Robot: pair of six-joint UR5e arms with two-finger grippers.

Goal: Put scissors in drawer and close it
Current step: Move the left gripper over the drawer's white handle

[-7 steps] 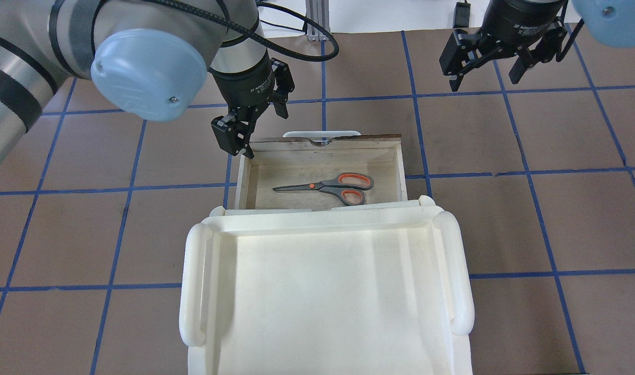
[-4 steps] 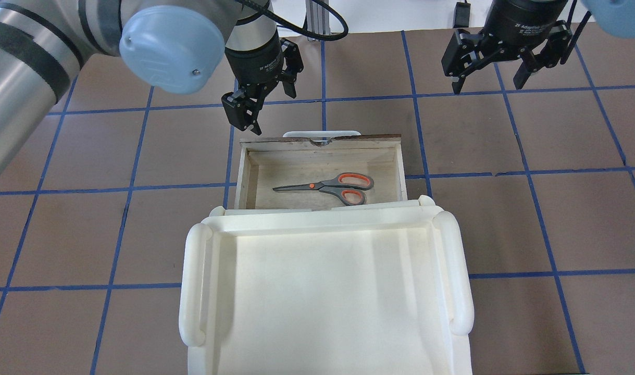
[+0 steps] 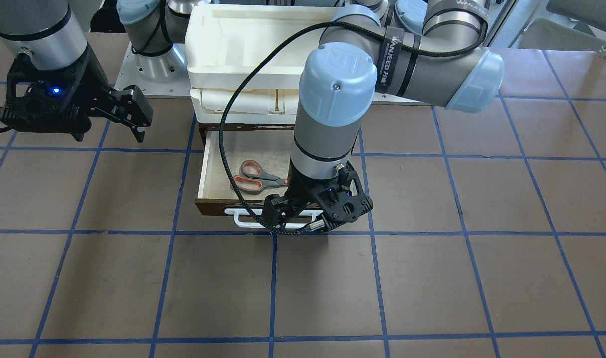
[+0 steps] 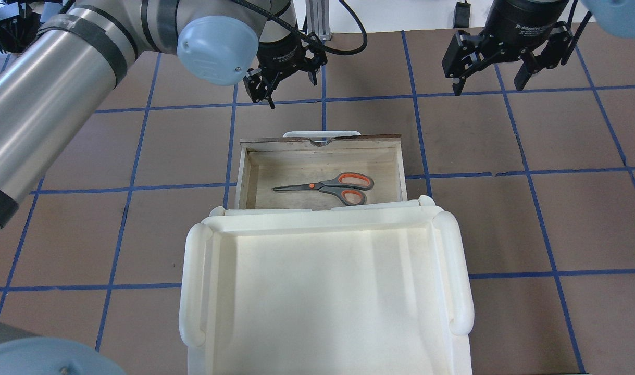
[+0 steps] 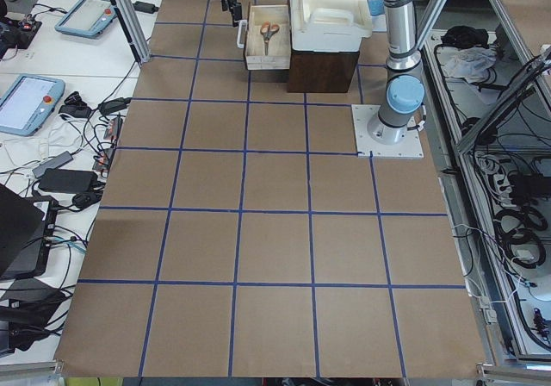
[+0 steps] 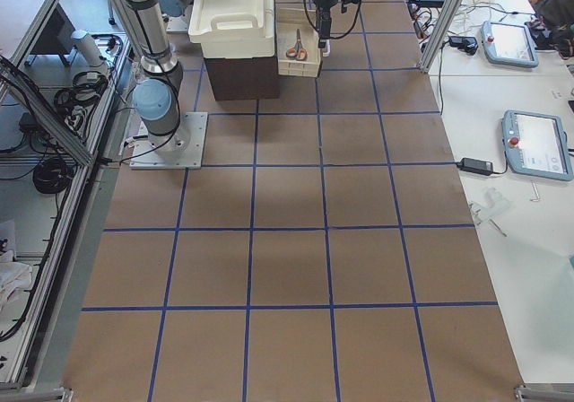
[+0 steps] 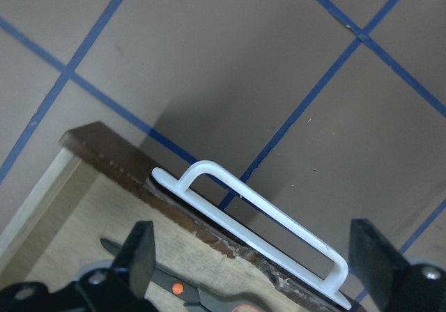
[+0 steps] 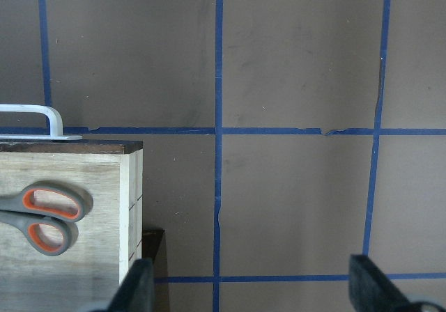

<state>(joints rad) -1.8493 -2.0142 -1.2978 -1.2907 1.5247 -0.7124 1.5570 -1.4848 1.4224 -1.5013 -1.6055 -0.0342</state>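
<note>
The scissors (image 4: 330, 186) lie flat inside the open wooden drawer (image 4: 400, 172), handles to the right; they also show in the front view (image 3: 255, 178). The drawer's white bar handle (image 4: 321, 134) faces away from the robot. My left gripper (image 4: 288, 88) is open and empty, above the table just beyond the handle. Its wrist view shows the handle (image 7: 258, 207) and the dark drawer front between its fingers. My right gripper (image 4: 488, 83) is open and empty, well off to the drawer's far right. Its wrist view shows the scissors (image 8: 45, 214) at the left edge.
A cream plastic tray (image 4: 192, 281) sits on top of the dark cabinet that the drawer slides out of. The brown table carries a blue tape grid. Side tables with tablets and cables (image 5: 34, 102) stand past the table's far edge.
My left gripper has moved from the drawer's front left corner away from the robot and to the right, past the handle. The scissors, the drawer and the right gripper stay put.
</note>
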